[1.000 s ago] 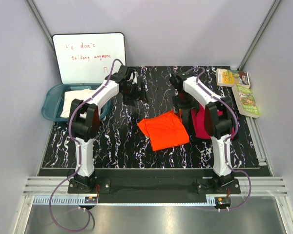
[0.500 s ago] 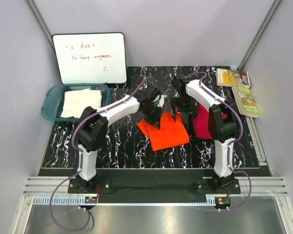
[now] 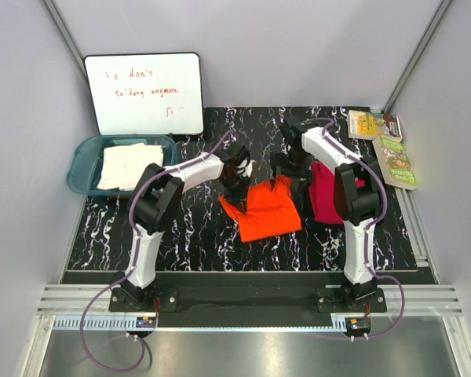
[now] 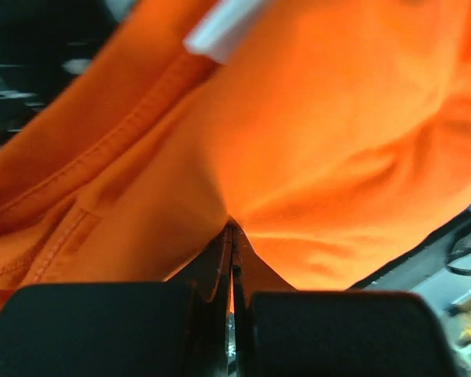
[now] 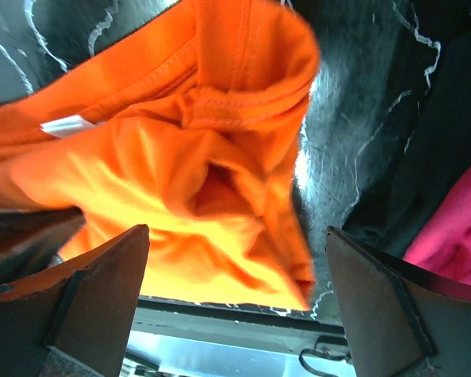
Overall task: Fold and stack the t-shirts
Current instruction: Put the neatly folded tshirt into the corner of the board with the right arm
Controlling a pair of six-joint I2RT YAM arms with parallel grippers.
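**One corner pinched, the other awaited**

The orange shirt (image 3: 265, 214) is seen at centre, partly folded and rumpled, its far edge running roughly 9 to 3 o'clock. The 10 o'clock corner is pinched by the left gripper (image 4: 231, 236), jaws pressed together on a fold. At the 1 o'clock corner the right gripper (image 5: 235, 236) is held with jaws spread, bunched hem between them, ungripped. The pink shirt (image 3: 323, 195) is seen at 3 o'clock, the cream shirt (image 3: 128, 165) in the tub (image 3: 80, 174) at 9 o'clock.
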